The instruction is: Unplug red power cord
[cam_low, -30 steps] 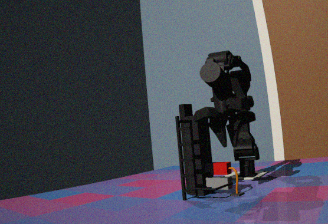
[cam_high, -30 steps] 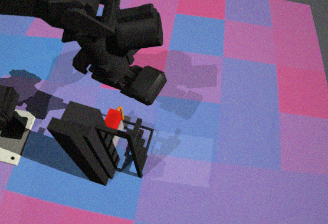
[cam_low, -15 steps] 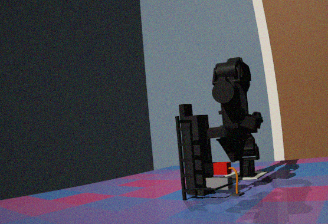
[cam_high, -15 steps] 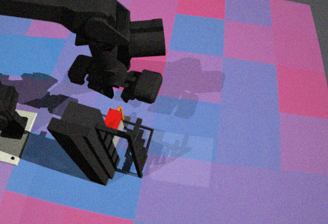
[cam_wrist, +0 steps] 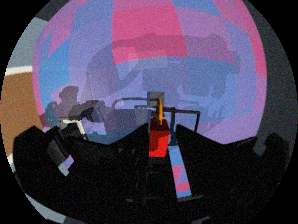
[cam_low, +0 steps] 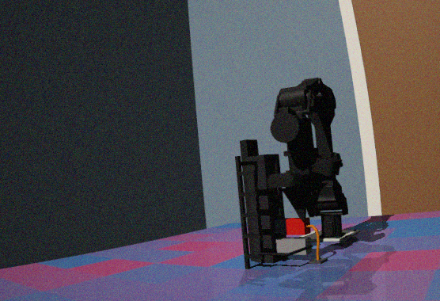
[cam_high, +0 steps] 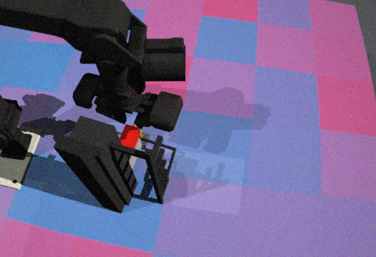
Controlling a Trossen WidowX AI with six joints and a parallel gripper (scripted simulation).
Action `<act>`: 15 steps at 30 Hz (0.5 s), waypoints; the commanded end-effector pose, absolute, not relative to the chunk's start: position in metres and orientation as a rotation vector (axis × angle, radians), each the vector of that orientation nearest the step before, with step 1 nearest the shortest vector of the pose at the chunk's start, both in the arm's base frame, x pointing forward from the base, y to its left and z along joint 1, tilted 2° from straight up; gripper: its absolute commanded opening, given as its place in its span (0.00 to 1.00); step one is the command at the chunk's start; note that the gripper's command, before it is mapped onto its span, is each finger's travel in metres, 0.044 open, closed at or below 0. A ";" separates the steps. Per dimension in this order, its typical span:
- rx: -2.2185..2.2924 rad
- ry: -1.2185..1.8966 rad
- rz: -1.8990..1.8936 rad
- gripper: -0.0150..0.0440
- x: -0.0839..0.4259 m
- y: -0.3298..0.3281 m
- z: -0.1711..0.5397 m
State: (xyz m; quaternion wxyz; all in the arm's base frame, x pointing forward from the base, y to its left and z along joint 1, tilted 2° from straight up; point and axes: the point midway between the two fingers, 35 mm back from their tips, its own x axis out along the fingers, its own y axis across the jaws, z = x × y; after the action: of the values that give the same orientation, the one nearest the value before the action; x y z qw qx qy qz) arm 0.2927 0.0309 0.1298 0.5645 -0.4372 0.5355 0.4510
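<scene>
Claw: the claw (cam_wrist: 158, 163) stands part-open, its fingers either side of the red plug (cam_wrist: 157, 140); holding nothing, by my judgement.
Plug, place: plugged into the side of the tall black power strip on the counter (cam_high: 284, 116).
Plug, handling: likely light, rigid, smooth-faced; take it across its flat sides.
Plug, axis: seems level; pull looks sideways, away from the strip.
Cord: orange cord (cam_low: 315, 243) loops from plug down to counter; probably limp.
</scene>
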 end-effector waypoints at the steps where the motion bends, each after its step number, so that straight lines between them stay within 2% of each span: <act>1: -1.034 1.261 1.060 0.53 0.290 0.024 0.129; 15: -1.035 1.262 1.059 0.53 0.287 0.016 0.123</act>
State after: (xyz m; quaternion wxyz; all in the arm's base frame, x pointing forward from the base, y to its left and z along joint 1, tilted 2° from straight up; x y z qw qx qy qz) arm 0.2891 0.0165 0.1274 0.5661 -0.4389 0.5342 0.4490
